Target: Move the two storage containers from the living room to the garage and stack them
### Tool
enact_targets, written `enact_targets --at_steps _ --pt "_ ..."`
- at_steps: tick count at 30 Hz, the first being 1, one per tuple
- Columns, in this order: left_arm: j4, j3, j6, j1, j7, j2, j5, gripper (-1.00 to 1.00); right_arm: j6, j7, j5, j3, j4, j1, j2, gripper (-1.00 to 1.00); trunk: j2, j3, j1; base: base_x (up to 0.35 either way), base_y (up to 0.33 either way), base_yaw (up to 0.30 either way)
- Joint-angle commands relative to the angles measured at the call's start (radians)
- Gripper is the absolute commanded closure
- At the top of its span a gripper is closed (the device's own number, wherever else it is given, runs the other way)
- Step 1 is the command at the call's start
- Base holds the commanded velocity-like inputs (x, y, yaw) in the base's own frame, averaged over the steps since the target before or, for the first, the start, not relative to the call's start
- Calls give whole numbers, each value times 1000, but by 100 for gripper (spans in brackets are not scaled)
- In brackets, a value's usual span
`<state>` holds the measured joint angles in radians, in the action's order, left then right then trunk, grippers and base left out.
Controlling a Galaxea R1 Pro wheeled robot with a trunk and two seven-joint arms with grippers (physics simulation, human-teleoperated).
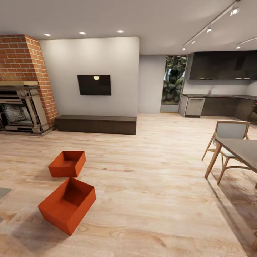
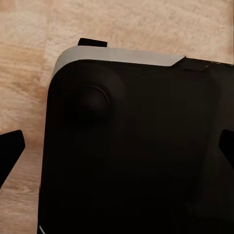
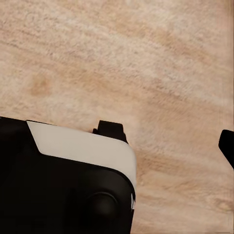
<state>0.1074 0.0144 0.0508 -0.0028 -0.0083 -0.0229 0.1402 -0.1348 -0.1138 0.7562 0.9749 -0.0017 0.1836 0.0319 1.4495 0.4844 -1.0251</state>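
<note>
Two orange-red storage containers are seen on the light wood plank floor of the living room in the head view. Both are rectangular, open-topped and empty. The near container is rotated with a corner toward the camera; the far container is sat just behind it, a narrow gap or contact between them cannot be resolved.

Surroundings: red brick fireplace with a dark metal insert at far left, a low dark bench under a wall-mounted black screen, a grey-topped dining surface with a wooden-legged chair at right, dark kitchen units at the back. Open floor lies between the camera and the containers; nothing is stood in the way.

Left wrist view: a black rounded robot body panel with a pale grey edge is seen over plank flooring. Left gripper: dark fingertips are seen at opposite frame edges, so the jaws are spread wide with nothing held.

Right wrist view: the same kind of black and white panel and bare planks. Right gripper: only one fingertip is seen at the frame edge, so the opening cannot be told; nothing is seen held.

Container position relative to either gripper cannot be told.
</note>
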Motion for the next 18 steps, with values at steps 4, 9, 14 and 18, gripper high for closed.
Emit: enact_targets --at_steps 4,9,14,18 --pt "0 1 2 0 -1 0 8 -100 -2 -3 9 8 0 0 0 -100 1 1 0 43 0 -184" --pt "-1 -2 1 0 -1 0 12 -100 -1 -3 8 9 0 0 0 -100 1 1 0 259 0 -34" --pt "-2 -2 0 0 -1 0 13 -100 0 -3 3 10 0 0 0 -100 1 1 0 316 0 -3" --pt "-2 -2 0 0 -1 0 13 -100 0 -3 1 10 0 0 0 -100 1 1 0 321 0 0"
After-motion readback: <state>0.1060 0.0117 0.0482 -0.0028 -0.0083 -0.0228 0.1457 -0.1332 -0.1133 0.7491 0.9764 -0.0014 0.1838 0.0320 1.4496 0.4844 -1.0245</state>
